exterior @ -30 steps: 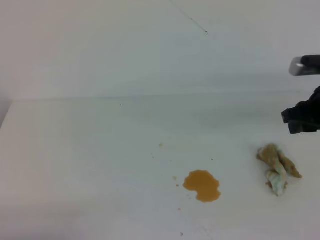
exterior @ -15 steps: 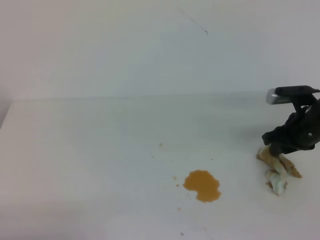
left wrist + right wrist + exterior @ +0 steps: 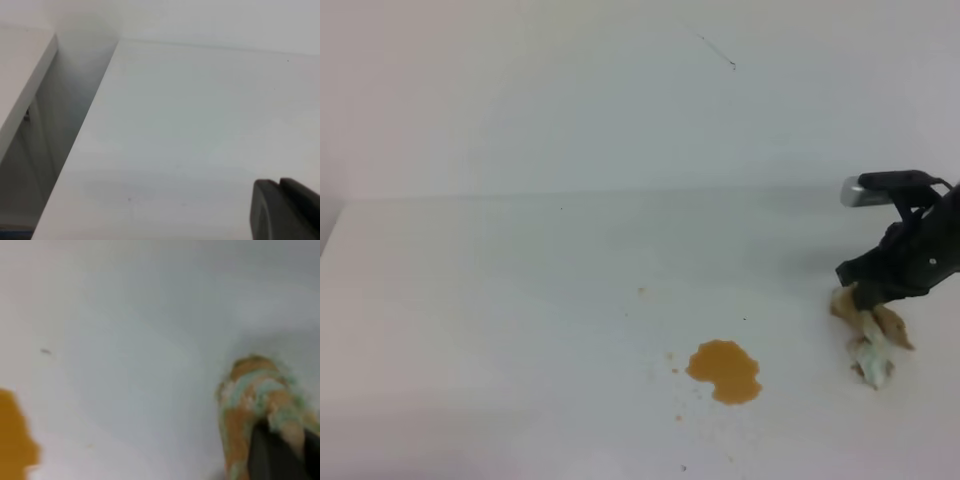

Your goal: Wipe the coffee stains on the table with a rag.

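Lay near the right edge of the white surface [image 3: 520, 300]: rag [image 3: 871, 335], long axis slanting from upper left to lower right. Well apart to its left, coffee stains [image 3: 724, 371]. Right end effector [image 3: 868, 297] touched the rag's upper end; grip unclear. Left end effector [image 3: 285, 210] cut off, state unclear. No readable writing

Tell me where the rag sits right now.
In the exterior high view the rag lies on the table at far right, under the right gripper, right of the coffee stains.
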### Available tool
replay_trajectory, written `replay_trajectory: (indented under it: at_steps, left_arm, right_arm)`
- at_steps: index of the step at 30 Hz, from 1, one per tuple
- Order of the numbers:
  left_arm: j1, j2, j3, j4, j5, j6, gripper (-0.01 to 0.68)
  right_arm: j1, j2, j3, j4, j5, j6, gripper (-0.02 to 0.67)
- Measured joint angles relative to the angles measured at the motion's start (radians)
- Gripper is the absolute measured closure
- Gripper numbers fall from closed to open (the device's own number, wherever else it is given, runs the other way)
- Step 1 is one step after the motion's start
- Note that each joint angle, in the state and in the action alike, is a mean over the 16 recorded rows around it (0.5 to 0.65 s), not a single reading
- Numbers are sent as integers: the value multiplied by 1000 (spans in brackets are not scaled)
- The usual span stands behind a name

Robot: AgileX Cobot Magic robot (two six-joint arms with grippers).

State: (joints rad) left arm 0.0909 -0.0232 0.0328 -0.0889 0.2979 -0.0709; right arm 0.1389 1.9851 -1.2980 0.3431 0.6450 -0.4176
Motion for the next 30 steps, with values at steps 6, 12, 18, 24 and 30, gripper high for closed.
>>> replay_trajectory:
  at_steps: [6, 12, 18, 24, 30]
  left_arm:
    - [0, 0, 0, 0, 0, 0, 672]
    - [0, -3, 5, 0, -2, 0, 672]
    - [0, -3, 5, 0, -2, 0, 672]
    - [0, -3, 5, 0, -2, 0, 672]
    - [0, -3, 5, 0, -2, 0, 672]
  right_arm:
    - [36, -13, -71, 141, 34, -114, 611]
    - [140, -24, -117, 250, -19, -243, 613]
    - [278, -17, -124, 230, -158, -313, 613]
    - [373, 30, -124, 147, -240, -335, 613]
    - [400, 87, -124, 90, -215, -334, 613]
